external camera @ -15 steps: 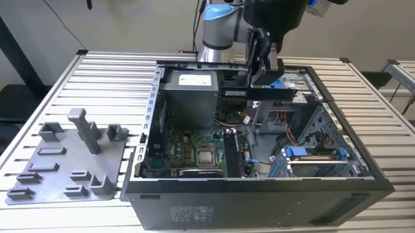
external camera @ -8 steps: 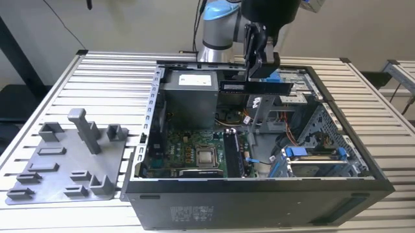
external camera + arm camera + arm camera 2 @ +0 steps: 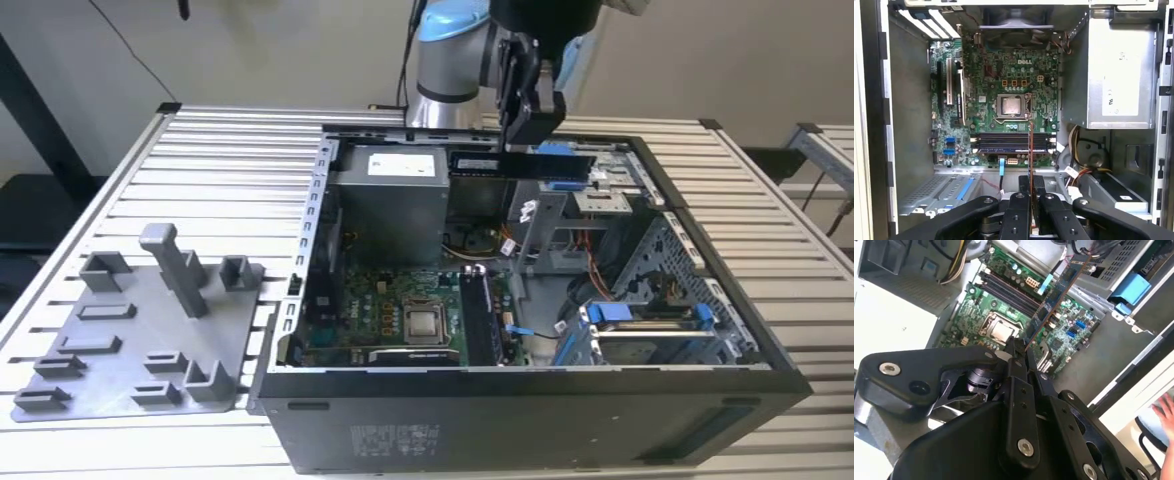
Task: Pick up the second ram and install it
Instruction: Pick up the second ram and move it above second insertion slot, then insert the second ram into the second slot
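My gripper [image 3: 530, 128] hangs above the back of the open computer case [image 3: 534, 385], shut on the second ram [image 3: 521, 164]. In the exterior view the ram is a slim dark strip held level above the case's inside. The second wrist view shows it as a bluish-green card [image 3: 1055, 294] reaching out from my gripper [image 3: 1019, 351] over the motherboard [image 3: 1004, 300]. In the first wrist view it is a thin edge-on line [image 3: 1030, 150] crossing the dark memory slots [image 3: 1004, 142], below the CPU socket [image 3: 1011, 106], apart from the board.
The grey power supply [image 3: 387, 195] fills the case's rear corner. Blue drive clips [image 3: 647, 315] sit at the exterior view's right. Cables [image 3: 1079, 150] run beside the slots. A grey fixture plate [image 3: 147, 330] lies on the slatted table. A person's hand [image 3: 1166, 412] is outside the case.
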`<state>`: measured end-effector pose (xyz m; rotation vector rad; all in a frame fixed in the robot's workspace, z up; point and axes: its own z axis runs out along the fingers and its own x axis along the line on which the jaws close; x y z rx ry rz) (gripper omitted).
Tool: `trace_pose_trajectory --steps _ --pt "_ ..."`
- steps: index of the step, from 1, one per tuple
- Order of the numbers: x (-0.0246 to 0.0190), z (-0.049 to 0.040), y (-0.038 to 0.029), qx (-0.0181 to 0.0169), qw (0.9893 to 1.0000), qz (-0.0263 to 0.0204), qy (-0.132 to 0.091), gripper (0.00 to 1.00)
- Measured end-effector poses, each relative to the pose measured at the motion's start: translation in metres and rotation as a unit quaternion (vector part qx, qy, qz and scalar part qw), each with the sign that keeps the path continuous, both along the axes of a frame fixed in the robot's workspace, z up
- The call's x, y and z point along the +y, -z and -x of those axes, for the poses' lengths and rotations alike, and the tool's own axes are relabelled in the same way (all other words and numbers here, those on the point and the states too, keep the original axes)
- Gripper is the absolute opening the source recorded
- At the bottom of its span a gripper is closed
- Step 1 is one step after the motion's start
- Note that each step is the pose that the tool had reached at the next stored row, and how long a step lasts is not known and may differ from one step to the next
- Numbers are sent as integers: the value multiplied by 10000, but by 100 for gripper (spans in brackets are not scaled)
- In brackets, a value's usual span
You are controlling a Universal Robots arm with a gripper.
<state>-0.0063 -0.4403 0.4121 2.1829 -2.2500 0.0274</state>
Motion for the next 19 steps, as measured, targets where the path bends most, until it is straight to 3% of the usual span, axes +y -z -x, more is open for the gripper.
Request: trace_pose_trajectory --steps 19 --pt "12 0 0 -1 10000 -5 0 14"
